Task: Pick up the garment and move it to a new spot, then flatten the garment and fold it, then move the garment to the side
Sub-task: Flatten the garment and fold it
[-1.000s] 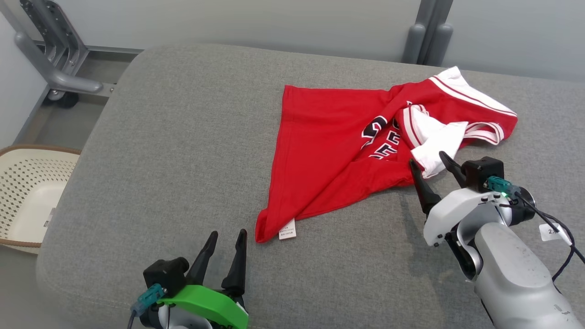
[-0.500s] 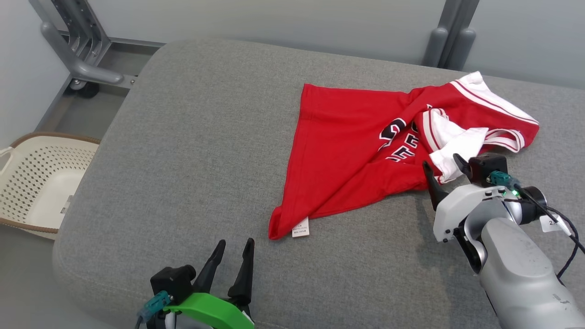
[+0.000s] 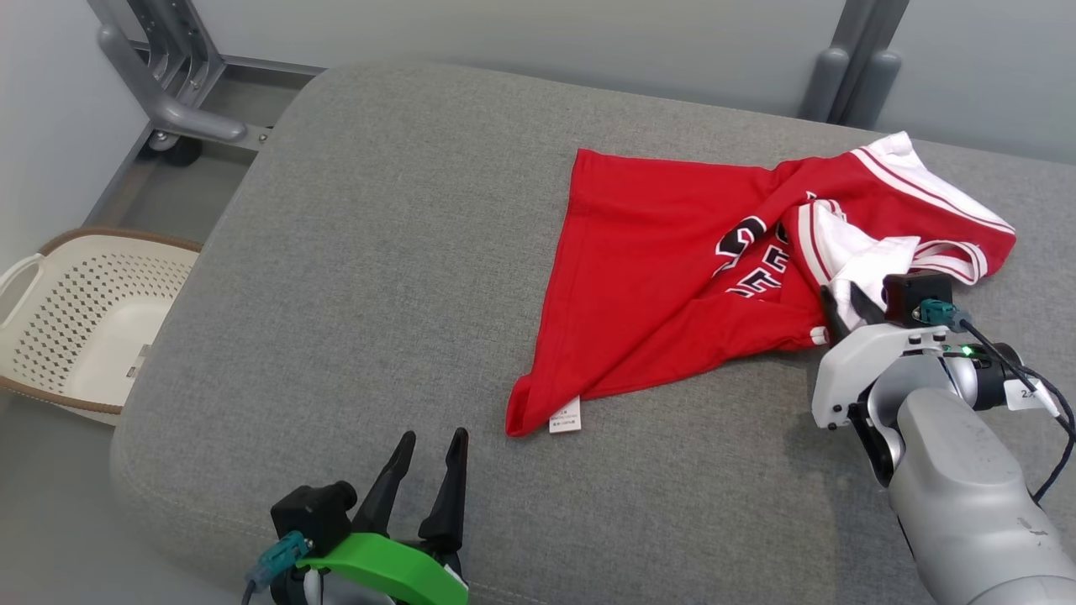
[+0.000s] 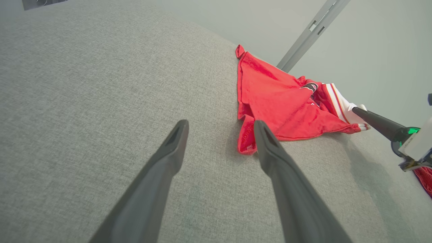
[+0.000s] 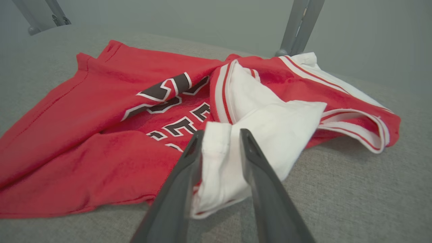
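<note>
The left gripper (image 3: 434, 435) hangs over the near edge of the cushion (image 3: 378, 252), its two tapered dark fingers spread wide with nothing between them. The cushion is a broad grey pad with a coarse woven surface and rounded corners.

To the right, the right gripper (image 3: 841, 292) has its fingers partway closed on either side of a soft white fold (image 5: 270, 125) of the shirt (image 3: 656, 252). The cloth fills the gap, but I cannot tell whether it is pinched tight.

The shirt lies rumpled on the right half of the cushion. It is thin red fabric with white striped trim and a small white label (image 3: 566, 416) at its near corner. Its dark, white-edged lettering is creased under folds and cannot be read.

At the far left, on the floor, a cream plastic basket (image 3: 67, 294) with a perforated wall is cut off by the picture's edge. Beyond it stand smooth grey metal tubes (image 3: 168, 109).
</note>
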`<state>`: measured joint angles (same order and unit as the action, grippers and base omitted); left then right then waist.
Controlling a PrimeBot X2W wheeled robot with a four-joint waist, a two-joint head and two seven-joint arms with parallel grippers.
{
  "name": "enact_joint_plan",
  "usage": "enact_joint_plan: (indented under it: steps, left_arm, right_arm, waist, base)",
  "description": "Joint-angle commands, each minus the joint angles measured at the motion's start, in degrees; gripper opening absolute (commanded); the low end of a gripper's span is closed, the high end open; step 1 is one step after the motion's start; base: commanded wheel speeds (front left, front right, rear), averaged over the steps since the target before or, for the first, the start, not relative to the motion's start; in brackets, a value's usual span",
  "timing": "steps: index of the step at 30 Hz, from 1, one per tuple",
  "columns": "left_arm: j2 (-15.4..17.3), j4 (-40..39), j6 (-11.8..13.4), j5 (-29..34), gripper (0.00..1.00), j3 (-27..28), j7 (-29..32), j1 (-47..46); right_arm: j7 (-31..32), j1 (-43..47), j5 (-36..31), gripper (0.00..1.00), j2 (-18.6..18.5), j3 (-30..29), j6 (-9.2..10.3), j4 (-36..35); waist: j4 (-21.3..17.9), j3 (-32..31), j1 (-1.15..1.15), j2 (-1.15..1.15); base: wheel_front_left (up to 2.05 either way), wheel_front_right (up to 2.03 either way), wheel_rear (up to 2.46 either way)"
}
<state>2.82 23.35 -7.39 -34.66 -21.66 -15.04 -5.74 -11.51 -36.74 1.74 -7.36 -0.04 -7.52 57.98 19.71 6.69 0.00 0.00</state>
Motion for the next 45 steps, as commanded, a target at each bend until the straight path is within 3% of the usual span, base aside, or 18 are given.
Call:
enact_joint_plan:
  steps: [1,11,21,22,23,24,25,29,38,45]
  left_arm:
    - [0.2,-0.5,-0.2,0.1,1.0,0.3,-0.1,0.8]
    - [0.2,-1.0,-0.2,1.3,1.0,0.1,-0.1,1.7]
    - [0.5,-0.2,-0.2,2.5,1.0,0.1,-0.1,2.3]
    - [0.6,-0.1,-0.2,2.4,1.0,0.0,-0.1,2.1]
    - [0.8,0.0,-0.2,2.5,1.0,-0.1,-0.1,2.0]
    - [0.9,0.0,-0.2,2.5,1.0,-0.1,-0.1,1.9]
    - [0.9,0.0,-0.2,2.4,1.0,-0.2,-0.1,1.8]
    - [1.2,0.2,-0.2,2.4,1.0,-0.2,-0.1,2.0]
    - [0.8,0.5,-0.2,2.3,1.0,-0.5,-0.1,2.5]
    - [0.6,0.6,-0.2,2.0,1.0,-1.5,-0.1,1.6]
  right_arm:
    - [-0.6,-0.2,-0.6,0.0,0.2,-0.7,0.07,0.5]
    - [-3.6,3.5,0.6,0.0,1.3,-8.0,0.08,-1.7]
    - [-3.7,20.3,9.9,0.0,4.3,-15.7,0.07,-23.4]
    - [-3.7,21.9,11.8,0.04,4.4,-15.5,0.07,-24.4]
    - [-3.7,23.5,12.9,0.3,4.4,-15.2,0.07,-25.3]
    - [-3.7,25.0,14.1,0.48,4.4,-14.4,0.07,-25.2]
    - [-3.7,26.1,15.9,1.0,4.4,-13.4,0.07,-24.9]
    - [-3.7,28.8,17.2,1.0,4.2,-11.7,0.07,-26.5]
    - [-3.7,32.7,16.2,1.0,4.3,-15.9,0.06,-32.4]
    - [-3.7,28.9,13.7,1.0,4.3,-13.3,0.05,-31.9]
  waist:
    - [-0.3,-0.1,0.0,0.0]
    - [-4.5,-1.7,0.0,0.0]
    - [-11.8,-4.1,0.0,0.0]
    - [-12.3,-4.3,0.0,0.0]
    - [-12.8,-4.5,0.0,0.0]
    - [-13.2,-4.6,0.0,0.0]
    - [-13.6,-4.7,0.0,0.0]
    - [-15.2,-5.3,0.0,0.0]
    - [-16.4,-5.7,0.0,0.0]
    - [-15.9,-4.5,0.0,0.0]
  base:
    - [0.0,0.0,0.0]
    - [0.0,0.0,0.0]
    - [0.0,0.0,0.0]
    - [0.0,0.0,0.0]
    - [0.0,0.0,0.0]
    - [0.0,0.0,0.0]
    - [0.0,0.0,0.0]
    - [0.0,0.0,0.0]
    - [0.0,0.0,0.0]
    - [0.0,0.0,0.0]
